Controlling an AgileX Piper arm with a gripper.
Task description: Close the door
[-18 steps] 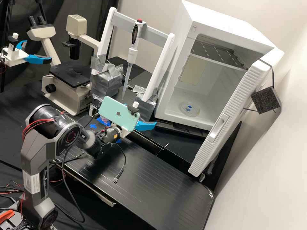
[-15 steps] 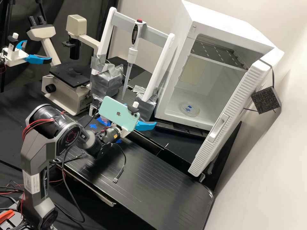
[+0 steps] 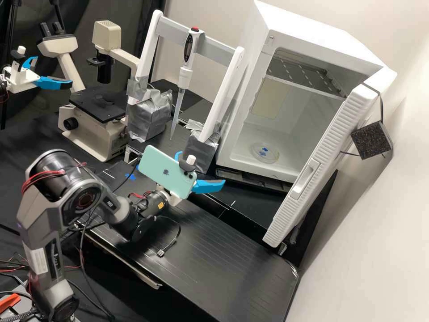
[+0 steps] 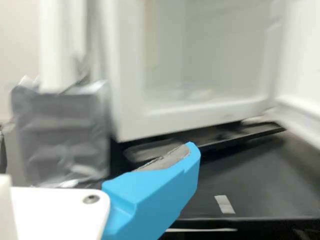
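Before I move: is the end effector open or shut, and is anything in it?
End effector: open, blue fingers apart, nothing held; it is clear of the door.

A laboratory place.
On the black bench (image 3: 31, 139) stands a microscope (image 3: 96, 107), near it a pipette (image 3: 184, 79) hangs on a white stand (image 3: 226, 89), and a clear round dish (image 3: 271, 158) lies inside the white cabinet (image 3: 250, 89).
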